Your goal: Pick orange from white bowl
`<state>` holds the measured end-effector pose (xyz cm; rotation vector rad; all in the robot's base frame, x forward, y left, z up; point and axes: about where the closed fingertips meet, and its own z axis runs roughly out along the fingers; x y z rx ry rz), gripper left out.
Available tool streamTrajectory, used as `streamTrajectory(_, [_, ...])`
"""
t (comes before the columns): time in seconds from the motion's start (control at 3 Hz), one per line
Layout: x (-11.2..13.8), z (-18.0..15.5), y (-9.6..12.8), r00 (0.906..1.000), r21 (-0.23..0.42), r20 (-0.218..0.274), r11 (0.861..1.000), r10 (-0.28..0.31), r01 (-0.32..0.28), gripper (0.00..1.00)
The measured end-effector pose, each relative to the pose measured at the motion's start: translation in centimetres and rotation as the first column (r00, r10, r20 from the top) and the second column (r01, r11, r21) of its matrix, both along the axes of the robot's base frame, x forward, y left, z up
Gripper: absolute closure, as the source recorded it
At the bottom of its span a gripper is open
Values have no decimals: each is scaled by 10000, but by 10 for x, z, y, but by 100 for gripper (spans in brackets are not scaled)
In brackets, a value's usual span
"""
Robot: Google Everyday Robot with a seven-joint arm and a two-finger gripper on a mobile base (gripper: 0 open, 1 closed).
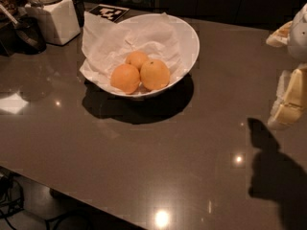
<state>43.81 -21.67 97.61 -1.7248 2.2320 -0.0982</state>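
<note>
Gripper point(289, 102) at the right edge of the frame, above the dark table point(144, 166) and well apart from the bowl; it is fully open. The orange point(154, 74) lies in the white bowl point(193, 40), upper centre, touching two smaller oranges point(125, 78). Risk: a descent could nudge a neighbour or snag the crumpled paper point(108, 37). The orange is near-round with no clear long axis; its stem dot faces upward.
</note>
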Motion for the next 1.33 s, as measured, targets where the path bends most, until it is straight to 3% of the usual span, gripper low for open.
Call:
streamTrajectory(0.67, [3,1,2,10000,-93,-74,9999,-52,51,0])
streamTrajectory(1.33, [28,-21,20,9962,-1142,-864,9935,-82,-17,0])
